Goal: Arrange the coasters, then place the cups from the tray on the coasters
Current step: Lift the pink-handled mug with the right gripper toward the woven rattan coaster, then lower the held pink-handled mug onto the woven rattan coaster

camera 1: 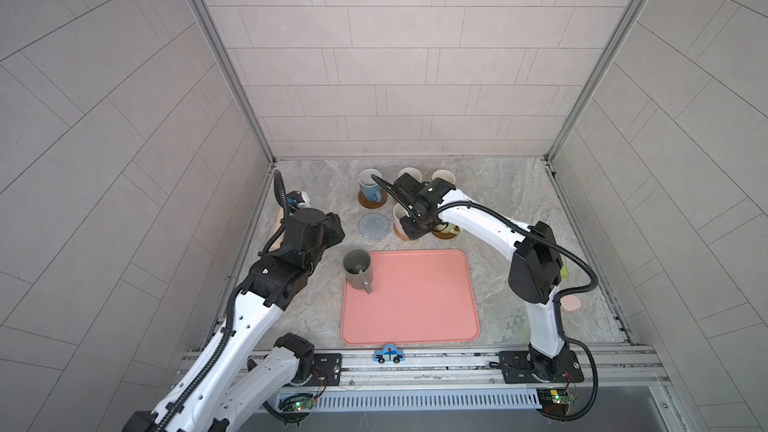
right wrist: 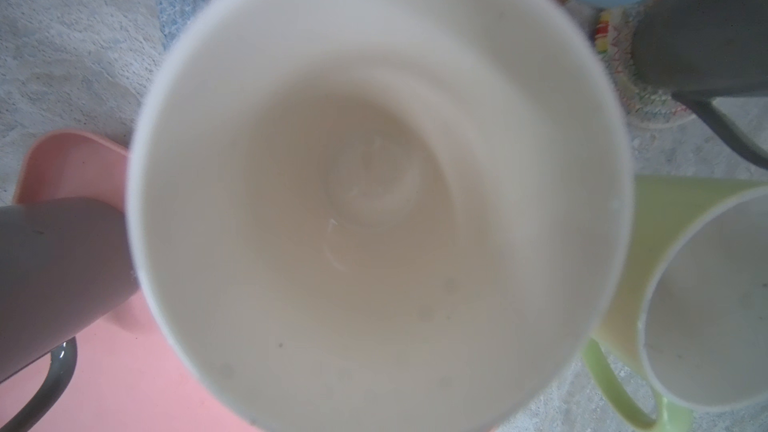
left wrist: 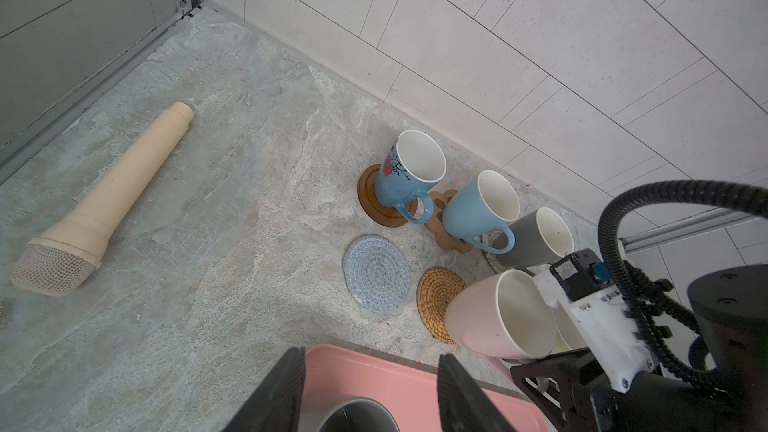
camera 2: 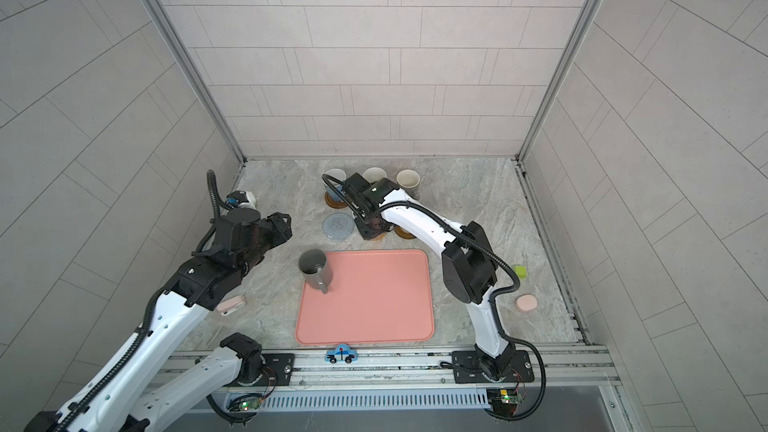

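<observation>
Left wrist view | left gripper (left wrist: 370,355) was half open, held nothing | grey mug (left wrist: 353,416) stood upright just below it

Shows a large salmon-pink rounded-rectangle tray (camera 1: 415,305) on the grey marbled table (camera 1: 332,176), with a tall dark grey handled mug (camera 1: 356,270) upright on its far left corner. Beyond, has a blue ceramic mug (camera 1: 369,189) on a dark brown disc coaster (camera 1: 373,202), a bare grey-blue woven round coaster (camera 1: 374,226) nearer, and the white-and-black right arm (camera 1: 478,222) reaching over further mugs (camera 1: 444,176).
</observation>
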Motion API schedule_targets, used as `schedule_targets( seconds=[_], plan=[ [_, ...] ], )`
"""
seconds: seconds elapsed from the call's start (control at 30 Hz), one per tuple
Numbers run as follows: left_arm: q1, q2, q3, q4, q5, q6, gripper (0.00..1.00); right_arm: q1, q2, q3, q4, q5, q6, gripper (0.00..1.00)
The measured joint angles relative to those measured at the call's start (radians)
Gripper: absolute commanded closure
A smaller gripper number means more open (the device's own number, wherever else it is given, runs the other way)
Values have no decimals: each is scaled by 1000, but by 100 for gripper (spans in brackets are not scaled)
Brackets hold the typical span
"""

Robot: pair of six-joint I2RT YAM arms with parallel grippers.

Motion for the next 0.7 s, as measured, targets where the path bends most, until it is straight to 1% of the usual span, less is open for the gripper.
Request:
schedule_targets(
  seconds=[0.23,0.7],
  plan=[
    [0,-14,0,-2,-2,0,42,-21,47,46,-19,-10,-26,91],
    [0,-28,-10,-3,-5,0,42,-45,95,87,-37,-21,-58,91]
  ],
)
